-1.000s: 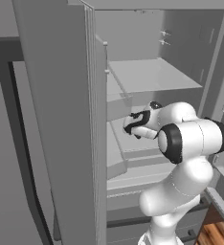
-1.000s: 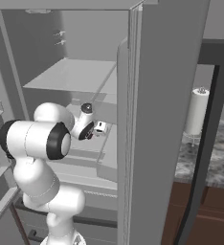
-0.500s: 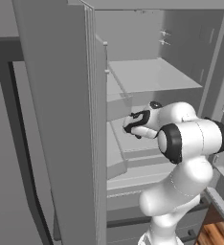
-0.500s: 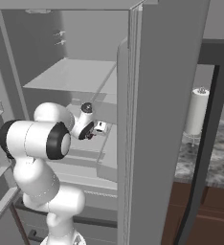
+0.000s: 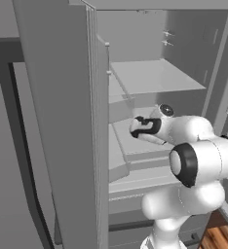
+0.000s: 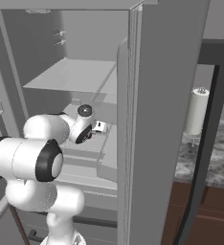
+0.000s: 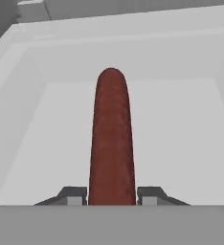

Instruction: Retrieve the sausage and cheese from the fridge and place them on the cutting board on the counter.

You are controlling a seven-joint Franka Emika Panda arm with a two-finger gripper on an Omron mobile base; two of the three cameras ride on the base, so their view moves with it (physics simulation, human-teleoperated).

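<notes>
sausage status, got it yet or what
Gripper shut on the sausage, one finger tip at each side of its near end. Sausage points away along the fridge shelf. Shelf walls close on both sides; nothing else in the way.

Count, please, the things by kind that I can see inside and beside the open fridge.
Sausage, between the fingers: 1
Fridge, doors open: 1
White paper towel roll on the counter: 1
Total: 3
</notes>
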